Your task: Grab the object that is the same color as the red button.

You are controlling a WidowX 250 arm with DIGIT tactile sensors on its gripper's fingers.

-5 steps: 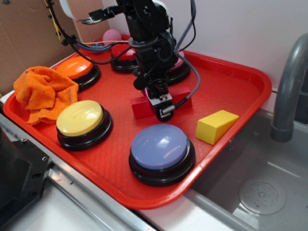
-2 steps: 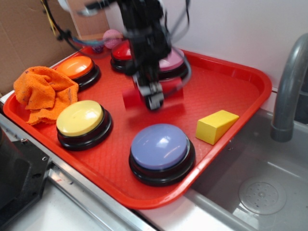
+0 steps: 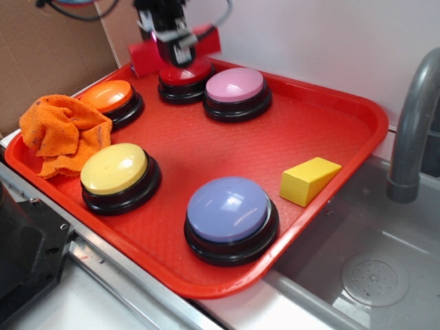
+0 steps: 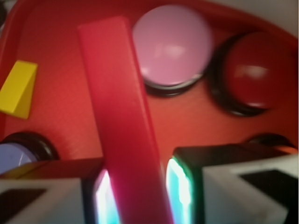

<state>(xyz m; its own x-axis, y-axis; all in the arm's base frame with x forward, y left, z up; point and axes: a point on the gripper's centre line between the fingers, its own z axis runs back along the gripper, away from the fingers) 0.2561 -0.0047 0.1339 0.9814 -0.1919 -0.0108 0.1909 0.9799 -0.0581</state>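
Grip looks solid here: jaws clamped on the red block point(image 3: 206, 39) mid-length, held up in the air over the red button point(image 3: 184, 73) at the back of the tray point(image 3: 330, 130), so I'd just keep squeezing and hold it level.

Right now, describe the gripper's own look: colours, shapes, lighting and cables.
In the exterior view the gripper is black, boxy hardware with a pale metallic patch, and dark cables loop above it at the frame's top. In the wrist view its fingers are blocky, black on top and white below, with inner pads glowing cyan-white and pink.
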